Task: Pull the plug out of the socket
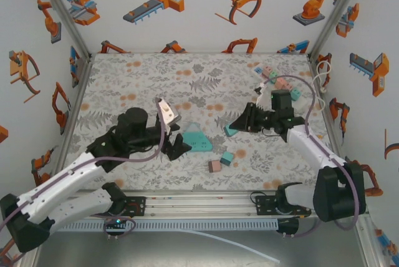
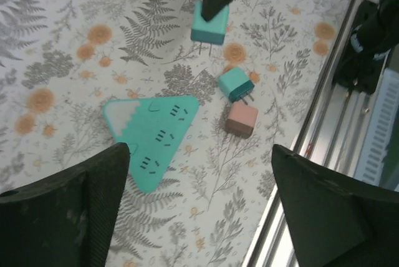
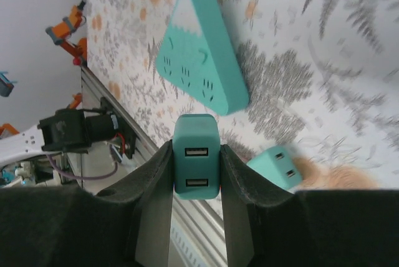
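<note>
Clamping the light, rigid plug (image 3: 196,166) by its flat sides, right jaws are holding it; left jaws are gaping empty.

We had the top external camera high behind the arm bases, facing down and forward over the whole table (image 1: 156,73) to the back wall. Our left wrist camera looked down from close range between the left gripper (image 2: 199,161) fingers (image 2: 75,211) onto the triangular socket (image 2: 159,133). Our right wrist camera sat nearer still, sighting along the right gripper (image 3: 195,151) past the held plug (image 3: 196,164). All three views shared the socket and the loose teal plug (image 2: 235,84) beside it.
</note>
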